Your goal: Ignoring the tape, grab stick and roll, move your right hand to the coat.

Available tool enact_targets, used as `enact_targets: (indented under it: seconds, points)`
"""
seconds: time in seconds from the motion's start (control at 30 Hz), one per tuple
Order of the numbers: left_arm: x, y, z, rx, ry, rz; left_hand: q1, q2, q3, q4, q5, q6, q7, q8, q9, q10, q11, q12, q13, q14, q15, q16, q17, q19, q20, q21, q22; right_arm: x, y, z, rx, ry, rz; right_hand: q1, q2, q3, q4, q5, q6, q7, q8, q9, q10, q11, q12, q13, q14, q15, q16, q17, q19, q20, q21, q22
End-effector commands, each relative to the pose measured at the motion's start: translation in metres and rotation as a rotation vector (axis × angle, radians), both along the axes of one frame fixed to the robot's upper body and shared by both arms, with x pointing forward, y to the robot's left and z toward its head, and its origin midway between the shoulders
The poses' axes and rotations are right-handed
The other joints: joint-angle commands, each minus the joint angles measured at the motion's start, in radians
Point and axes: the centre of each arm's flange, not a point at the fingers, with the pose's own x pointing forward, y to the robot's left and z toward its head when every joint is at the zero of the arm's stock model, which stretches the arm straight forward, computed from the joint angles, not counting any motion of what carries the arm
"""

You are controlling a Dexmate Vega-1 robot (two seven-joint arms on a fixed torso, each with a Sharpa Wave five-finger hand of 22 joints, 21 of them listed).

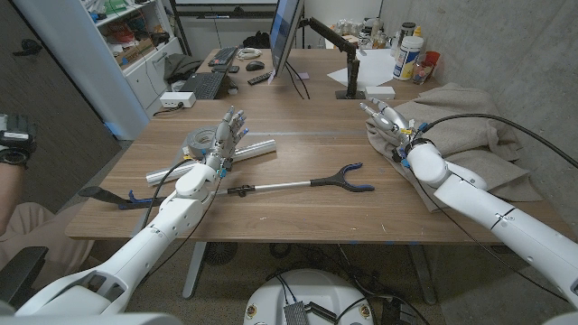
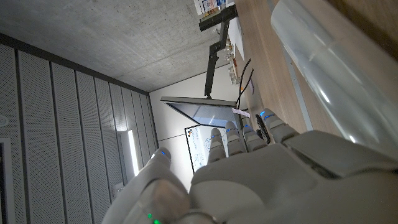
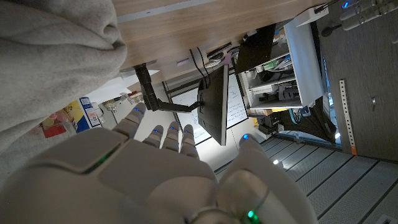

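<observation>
The coat [image 1: 470, 144] lies crumpled at three o'clock on the surface [image 1: 298, 181]: soft, light, limp cloth that bunches anywhere. The right hand [image 1: 386, 119] sits at its near edge, fingers [image 1: 372, 110] spread, holding nothing. The left hand [image 1: 228, 134] is likewise empty.

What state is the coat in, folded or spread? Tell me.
Neither neatly: the coat lies crumpled in a loose heap on the table's right side, with uneven folds and bulges, the right hand at its edge.
</observation>
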Motion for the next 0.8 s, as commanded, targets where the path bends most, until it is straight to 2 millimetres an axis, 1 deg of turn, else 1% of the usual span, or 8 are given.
enact_targets:
  seconds: [0.03, 0.1, 0.13, 0.4, 0.43, 0.63, 0.8]
  points:
    - [0.000, 0.000, 0.000, 0.004, 0.002, 0.000, 0.000, 0.001, -0.006, 0.001, 0.007, 0.006, -0.004, 0.005, 0.006, 0.007, 0.001, 0.003, 0.005, -0.005, -0.001, 0.007, 0.003, -0.007, 0.006, 0.003, 0.004, -0.009, 0.007, 0.004, -0.151, -0.034, -0.114, 0.002, 0.009, 0.003, 0.003, 0.001, 0.003, -0.011, 0.003, 0.001, -0.011, -0.003, -0.004, 0.004, -0.012, 0.001, -0.003, 0.003, -0.010, 0.001, 0.000, 0.003]
    - [0.000, 0.000, 0.000, 0.004, 0.003, 0.001, 0.000, 0.001, -0.006, 0.001, 0.007, 0.005, -0.004, 0.004, 0.006, 0.006, 0.001, 0.003, 0.005, -0.005, -0.001, 0.007, 0.003, -0.007, 0.006, 0.003, 0.004, -0.009, 0.007, 0.004, -0.153, -0.033, -0.118, 0.002, 0.010, 0.003, 0.003, 0.001, 0.002, -0.011, 0.002, 0.002, -0.013, -0.002, -0.005, 0.004, -0.013, 0.002, -0.003, 0.003, -0.011, 0.001, 0.000, 0.003]
    - [0.000, 0.000, 0.000, 0.006, 0.002, -0.001, 0.000, 0.001, -0.006, 0.001, 0.007, 0.005, -0.004, 0.004, 0.006, 0.005, 0.001, 0.002, 0.005, -0.005, 0.000, 0.007, 0.003, -0.007, 0.006, 0.003, 0.004, -0.009, 0.010, 0.005, -0.190, -0.039, -0.139, 0.002, 0.010, 0.003, 0.003, 0.001, 0.002, -0.011, 0.002, 0.002, -0.015, -0.006, -0.006, 0.004, -0.013, 0.002, -0.002, 0.003, -0.011, 0.000, 0.001, 0.003]
    - [0.000, 0.000, 0.000, 0.004, 0.004, 0.001, 0.001, 0.002, -0.007, 0.001, 0.007, 0.005, -0.004, 0.004, 0.006, 0.004, 0.003, 0.002, 0.005, -0.005, 0.000, 0.007, 0.003, -0.007, 0.006, 0.003, 0.004, -0.009, 0.013, 0.004, -0.212, -0.038, -0.156, -0.001, 0.013, 0.003, 0.005, 0.001, -0.001, -0.012, 0.001, 0.002, -0.023, -0.009, -0.007, 0.004, -0.019, 0.002, -0.001, 0.004, -0.017, 0.001, 0.002, 0.003]
    - [0.001, 0.000, 0.000, 0.010, 0.005, 0.001, 0.001, 0.002, -0.007, 0.001, 0.007, 0.005, -0.003, 0.004, 0.006, 0.004, 0.003, 0.002, 0.005, -0.006, 0.000, 0.007, 0.003, -0.007, 0.007, 0.003, 0.004, -0.010, 0.015, 0.004, -0.248, -0.043, -0.185, -0.002, 0.013, 0.003, 0.005, 0.001, -0.001, -0.012, 0.001, 0.002, -0.023, -0.009, -0.007, 0.004, -0.020, 0.002, -0.001, 0.004, -0.017, 0.001, 0.002, 0.003]
    - [0.001, 0.000, 0.000, 0.008, 0.004, 0.002, 0.002, 0.003, -0.007, 0.001, 0.008, 0.005, -0.004, 0.004, 0.006, 0.006, 0.003, 0.002, 0.005, -0.006, 0.001, 0.007, 0.003, -0.007, 0.006, 0.003, 0.004, -0.011, 0.017, 0.004, -0.285, -0.046, -0.232, -0.005, 0.015, 0.003, 0.007, 0.001, -0.003, -0.012, 0.001, 0.002, -0.025, -0.008, -0.007, 0.004, -0.022, 0.002, 0.000, 0.005, -0.018, 0.001, 0.004, 0.003]
    - [0.001, 0.001, 0.000, 0.008, 0.004, 0.002, 0.003, 0.004, -0.006, 0.001, 0.008, 0.005, -0.004, 0.004, 0.006, 0.005, 0.003, 0.002, 0.005, -0.006, 0.000, 0.007, 0.003, -0.007, 0.006, 0.003, 0.004, -0.012, 0.018, 0.004, -0.309, -0.053, -0.265, -0.005, 0.014, 0.002, 0.006, 0.000, -0.005, -0.013, 0.000, 0.002, -0.026, -0.002, -0.006, 0.004, -0.023, 0.005, 0.001, 0.005, -0.019, 0.003, 0.005, 0.003]
